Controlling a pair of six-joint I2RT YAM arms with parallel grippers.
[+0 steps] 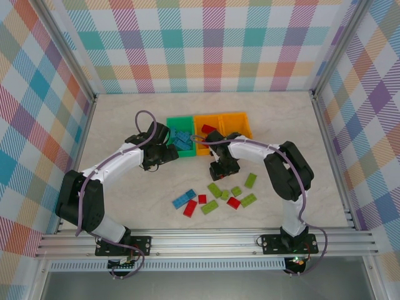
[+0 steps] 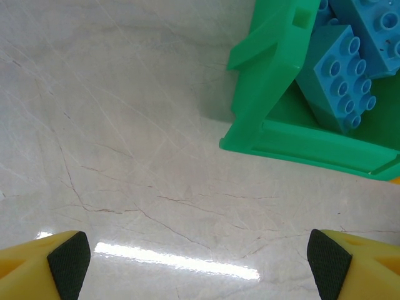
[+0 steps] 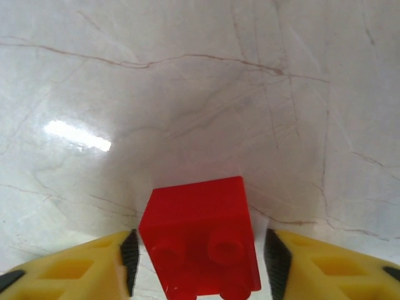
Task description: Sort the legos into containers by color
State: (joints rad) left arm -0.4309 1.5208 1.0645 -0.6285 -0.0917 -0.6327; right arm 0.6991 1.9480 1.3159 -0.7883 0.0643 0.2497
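left claw (image 2: 200, 265): spread wide over counter (image 2: 125, 125), green bin (image 2: 262, 106) upper right | right claw (image 3: 199, 265): apparently pinching red lego brick (image 3: 197, 225), bottom centre

Three containers (image 1: 206, 117) stand abreast behind the loose legos (image 1: 214, 189); the leftmost container (image 1: 180, 119) holds more legos (image 1: 182, 140).

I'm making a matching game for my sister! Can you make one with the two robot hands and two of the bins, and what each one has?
1. green bin
2. middle orange bin
3. left hand
4. right hand

A. red lego between its fingers
B. wide open, holding nothing
C. blue bricks inside
D. red brick inside

Pairs: 1-C, 2-D, 3-B, 4-A
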